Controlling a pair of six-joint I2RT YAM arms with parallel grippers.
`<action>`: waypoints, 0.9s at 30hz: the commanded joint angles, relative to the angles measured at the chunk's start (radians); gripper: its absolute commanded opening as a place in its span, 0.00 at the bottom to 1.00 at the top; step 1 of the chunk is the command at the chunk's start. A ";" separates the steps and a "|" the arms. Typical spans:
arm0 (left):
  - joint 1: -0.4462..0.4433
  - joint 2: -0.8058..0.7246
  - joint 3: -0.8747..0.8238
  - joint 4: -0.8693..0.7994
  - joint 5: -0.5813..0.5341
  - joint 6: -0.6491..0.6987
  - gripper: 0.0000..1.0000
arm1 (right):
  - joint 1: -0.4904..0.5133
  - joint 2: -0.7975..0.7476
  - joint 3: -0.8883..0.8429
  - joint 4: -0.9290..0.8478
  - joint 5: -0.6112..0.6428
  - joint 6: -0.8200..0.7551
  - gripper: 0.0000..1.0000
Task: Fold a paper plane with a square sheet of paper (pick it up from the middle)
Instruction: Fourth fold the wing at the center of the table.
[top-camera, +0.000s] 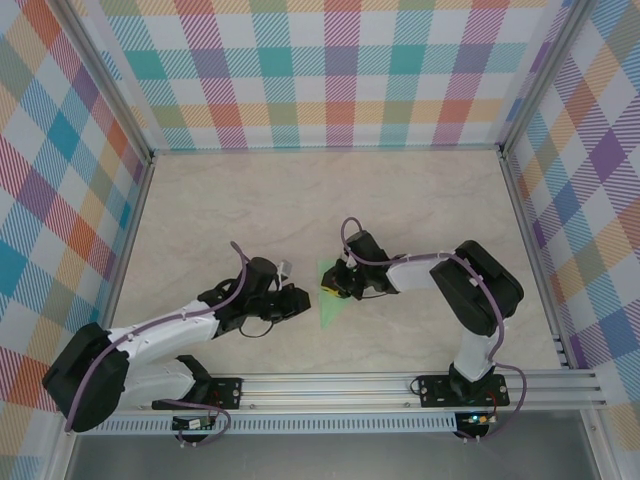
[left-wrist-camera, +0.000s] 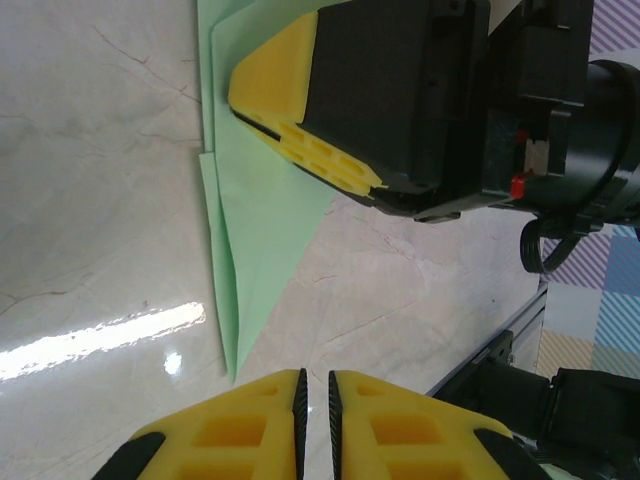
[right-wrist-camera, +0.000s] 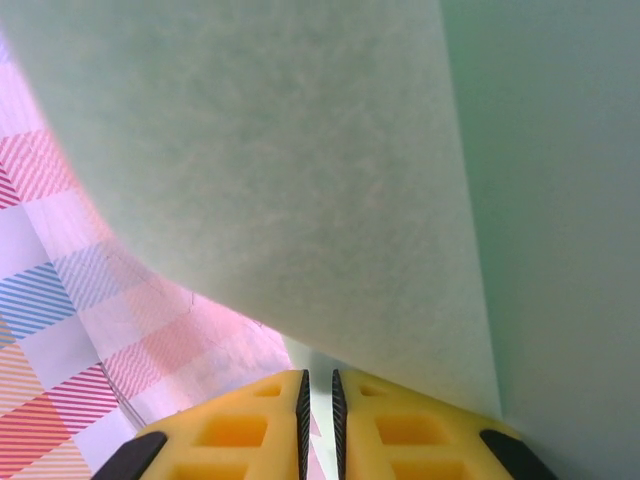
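Observation:
The square sheet of paper is folded into a slim pale green pointed shape (top-camera: 330, 310) lying flat on the marble table. The left wrist view shows its layered flaps and sharp tip (left-wrist-camera: 260, 230). My right gripper (top-camera: 333, 285) lies low on the wide end of the paper, its yellow fingers (left-wrist-camera: 310, 150) pressed side-on against it and shut to a thin slit (left-wrist-camera: 240, 110). Green paper (right-wrist-camera: 300, 180) rises right in front of the right gripper (right-wrist-camera: 320, 385), with nothing seen between its pads. My left gripper (top-camera: 303, 297) sits just left of the paper's tip, shut and empty (left-wrist-camera: 315, 385).
Plaid walls (top-camera: 330, 70) enclose the table on three sides. The aluminium rail (top-camera: 350, 385) carrying both arm bases runs along the near edge. Bare marble (top-camera: 300, 200) lies beyond the grippers.

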 joint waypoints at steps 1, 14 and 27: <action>0.008 0.052 0.006 0.118 0.043 -0.032 0.16 | 0.020 0.018 -0.036 -0.127 0.021 0.050 0.17; -0.045 0.303 0.114 0.185 0.034 -0.031 0.00 | 0.020 0.033 -0.005 -0.175 0.027 0.028 0.17; -0.067 0.386 0.139 0.190 -0.026 -0.025 0.00 | 0.020 0.034 -0.001 -0.189 0.030 0.017 0.17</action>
